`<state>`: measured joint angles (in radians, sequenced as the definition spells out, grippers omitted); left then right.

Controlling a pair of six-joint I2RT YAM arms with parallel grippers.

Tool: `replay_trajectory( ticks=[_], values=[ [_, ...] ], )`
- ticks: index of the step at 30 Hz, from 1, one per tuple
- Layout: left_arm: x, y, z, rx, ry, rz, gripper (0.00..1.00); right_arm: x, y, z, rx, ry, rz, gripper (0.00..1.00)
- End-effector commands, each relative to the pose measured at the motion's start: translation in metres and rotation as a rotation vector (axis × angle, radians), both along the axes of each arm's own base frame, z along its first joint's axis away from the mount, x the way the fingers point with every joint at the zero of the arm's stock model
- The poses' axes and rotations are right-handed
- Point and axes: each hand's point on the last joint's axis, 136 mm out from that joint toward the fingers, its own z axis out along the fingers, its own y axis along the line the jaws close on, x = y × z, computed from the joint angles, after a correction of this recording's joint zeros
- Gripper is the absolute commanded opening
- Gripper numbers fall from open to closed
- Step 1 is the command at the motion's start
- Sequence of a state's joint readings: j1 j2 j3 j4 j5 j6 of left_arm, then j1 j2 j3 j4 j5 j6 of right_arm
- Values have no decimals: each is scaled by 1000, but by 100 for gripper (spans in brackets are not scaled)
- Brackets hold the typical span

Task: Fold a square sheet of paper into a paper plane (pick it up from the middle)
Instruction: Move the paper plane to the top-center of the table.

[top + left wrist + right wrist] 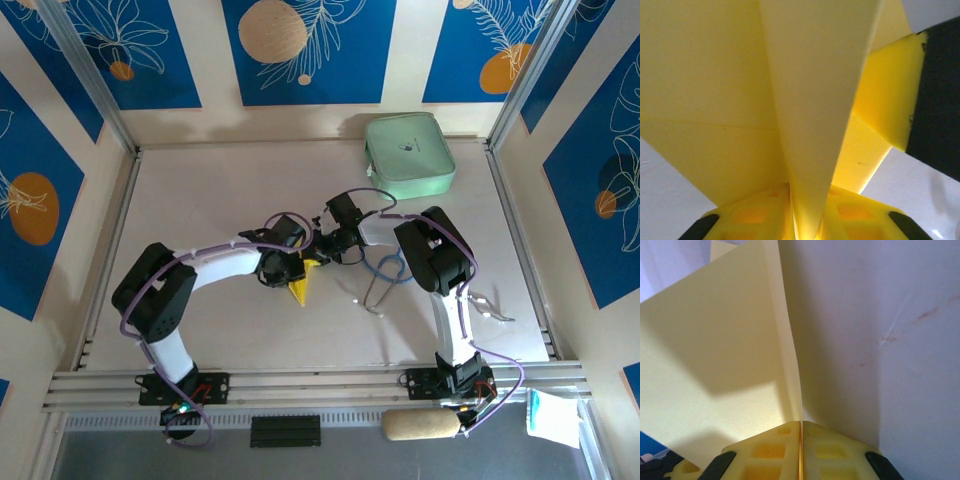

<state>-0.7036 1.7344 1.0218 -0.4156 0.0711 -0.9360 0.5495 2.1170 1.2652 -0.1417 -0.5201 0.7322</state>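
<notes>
Left pincer [807, 212] is closed on the centre ridge of the paper plane [815, 100]. Right pincer [801, 435] is clamped shut on the plane's edge. The plane sits between them, middle of the counter [200, 200], tip toward 6 o'clock.

The table [220, 190] has a pale, matt top with metal rails along its left, right and near edges. On the right a mint-green rounded case [408, 155] lies flat, close to the back wall. Right of the middle lies a blue stethoscope [388, 268], with a thin grey bent piece [372, 296] just on its near side. The yellow paper plane [300, 287] points its tip down toward the middle; I cannot tell whether it touches.
</notes>
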Motion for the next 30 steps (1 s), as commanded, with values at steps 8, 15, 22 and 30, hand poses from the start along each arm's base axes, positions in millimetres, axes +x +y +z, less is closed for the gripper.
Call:
replay_trajectory(
  ticks=[8, 15, 22, 30],
  values=[
    [1, 8, 9, 70, -7, 1, 8, 10, -14, 37, -46, -31, -69, 34],
    [23, 17, 26, 117, -58, -52, 5, 36, -76, 75, -194, -190, -238, 51],
    [73, 22, 34, 189, -82, -130, 4, 45, -134, 107, -304, -339, -372, 58],
    [127, 16, 23, 233, -83, -183, 3, 39, -151, 108, -293, -317, -419, 58]
  ],
)
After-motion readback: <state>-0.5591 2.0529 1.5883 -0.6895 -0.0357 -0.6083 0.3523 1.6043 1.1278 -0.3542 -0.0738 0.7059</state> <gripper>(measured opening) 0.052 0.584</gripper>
